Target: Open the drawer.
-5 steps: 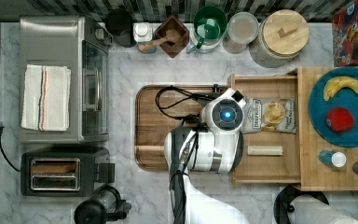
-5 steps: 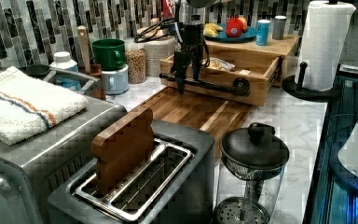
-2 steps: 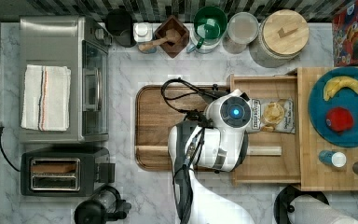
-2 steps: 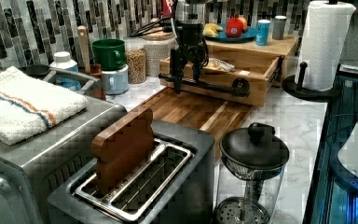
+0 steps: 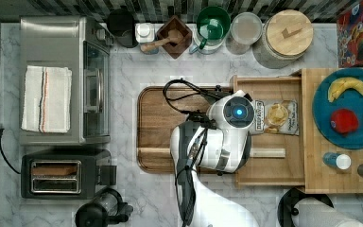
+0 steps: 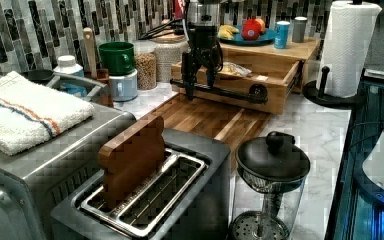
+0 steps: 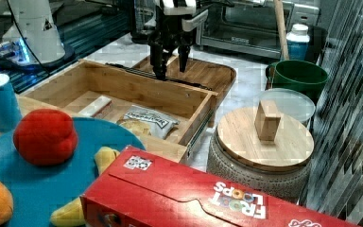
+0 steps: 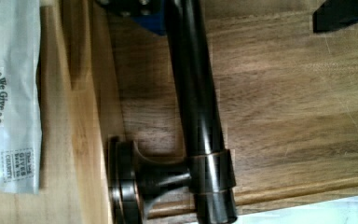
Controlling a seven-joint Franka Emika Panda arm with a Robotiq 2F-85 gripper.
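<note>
my gripper: fingers spread, straddling the black bar handle, not clamped | drawer: pulled out over the walnut tray | snack bag in drawer reads "Because We Give a…" | red box: "FROOT LOOPS"

Even, fairly bright indoor light falls across the marble bench in the top view, with only soft, short shadows beside the objects. The steel toaster oven carries a dull sheen rather than hard glare. In the left view the foreground toaster looks blocky and soft, and a blue glow shows at the lower right edge. The right view is mottled with compression squares; the tiled wall at the right view's right is smeared. The wrist view is close and slightly blurred, with pale highlights running along the black handle.
</note>
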